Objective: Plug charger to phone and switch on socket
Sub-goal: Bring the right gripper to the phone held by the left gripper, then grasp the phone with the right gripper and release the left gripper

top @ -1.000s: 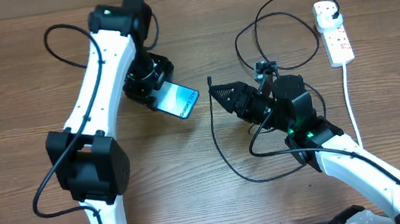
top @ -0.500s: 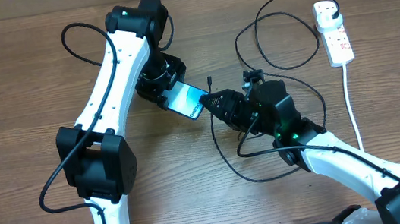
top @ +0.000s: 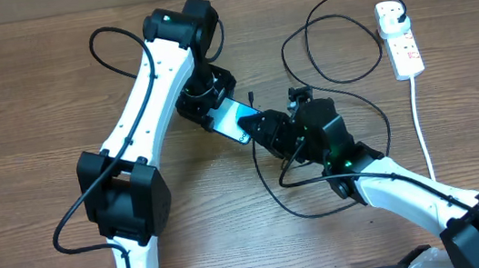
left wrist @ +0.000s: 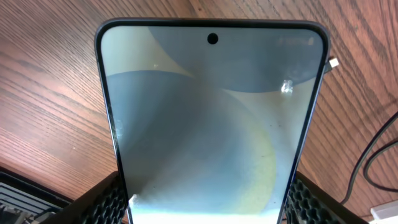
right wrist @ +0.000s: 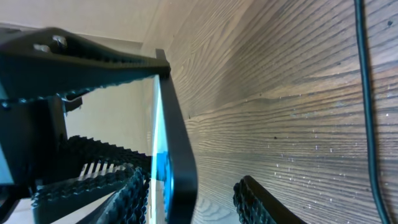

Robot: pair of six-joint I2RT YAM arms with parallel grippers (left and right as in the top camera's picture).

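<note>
right wrist sees the phone edge-on (left wrist: screen)

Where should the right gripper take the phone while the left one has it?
Probably the free end with the camera hole, approached end-on from the robot's right. The left gripper clamps the phone by its long edges at the other end, so those are taken. The phone is slim and edge-on to the right gripper, whose open jaws straddle it: pads on screen and back.
</note>
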